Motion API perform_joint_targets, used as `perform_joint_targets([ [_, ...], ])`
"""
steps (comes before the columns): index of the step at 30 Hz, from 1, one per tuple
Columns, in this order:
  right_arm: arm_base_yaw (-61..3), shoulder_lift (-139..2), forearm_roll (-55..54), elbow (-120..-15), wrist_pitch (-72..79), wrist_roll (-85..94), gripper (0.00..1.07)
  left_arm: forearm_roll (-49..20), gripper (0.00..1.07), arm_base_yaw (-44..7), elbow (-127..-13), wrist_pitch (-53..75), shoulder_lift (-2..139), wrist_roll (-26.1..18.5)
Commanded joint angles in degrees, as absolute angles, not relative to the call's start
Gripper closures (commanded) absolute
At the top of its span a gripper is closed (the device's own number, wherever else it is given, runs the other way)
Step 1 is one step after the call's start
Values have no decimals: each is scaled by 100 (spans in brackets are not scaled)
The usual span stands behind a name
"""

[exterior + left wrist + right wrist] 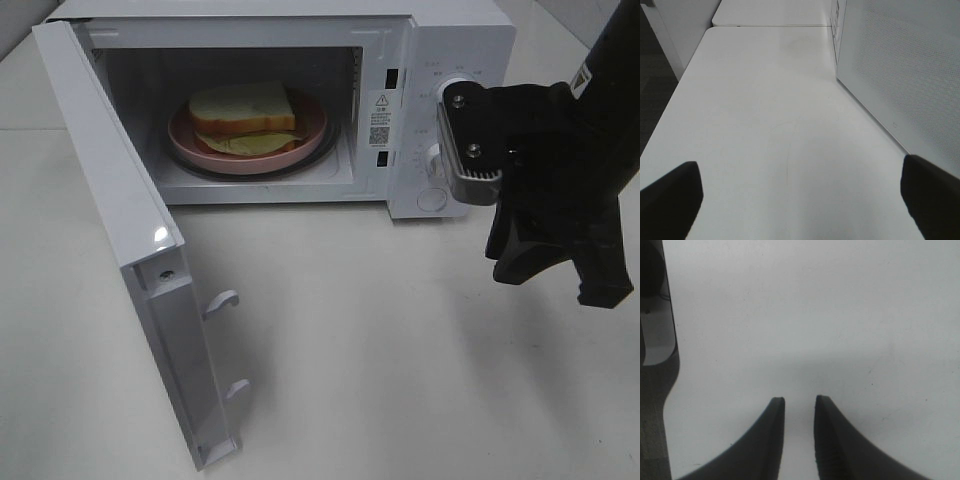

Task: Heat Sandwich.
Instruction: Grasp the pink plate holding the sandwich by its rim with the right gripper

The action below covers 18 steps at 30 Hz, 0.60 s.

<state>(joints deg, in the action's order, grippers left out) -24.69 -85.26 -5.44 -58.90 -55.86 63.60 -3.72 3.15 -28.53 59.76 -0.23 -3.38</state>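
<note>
We see a white microwave [450, 50] standing on a white desk [400, 350], its door [110, 200] swung fully open toward the left side of the high view, with two latch hooks [222, 300] showing on the door's inner edge. The sandwich [240, 108], pale bread with yellow-green filling, lies on a round pink plate [190, 145] inside the microwave's cavity, well apart from both hands. The right hand [799, 402] hangs raised above the desk at the right of the high view, just in front of the microwave's control panel [425, 90]; its wrist camera shows the two dark fingers [772, 430] with only a narrow gap between them, holding nothing, above bare desk. The left hand [800, 195] shows only in its own wrist view: its fingers [670, 195] stand wide apart and empty over the desk, with the door's perforated panel [900, 70] close beside it.
</note>
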Motion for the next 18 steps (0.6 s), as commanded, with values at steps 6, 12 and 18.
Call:
perform_joint_targets([
  [6,-2842,-8480,252,-5907,-5340,6205,45,-401,5,321,-2842,5924,-166,-332],
  [12,-2882,-8480,298,-5907,-5180,5775,21,-401,5,321,-2842,5924,-166,-332],
  [18,-2882,-8480,464,-5907,-5111,5500,12,-401,5,321,-2842,5924,-166,-332],
])
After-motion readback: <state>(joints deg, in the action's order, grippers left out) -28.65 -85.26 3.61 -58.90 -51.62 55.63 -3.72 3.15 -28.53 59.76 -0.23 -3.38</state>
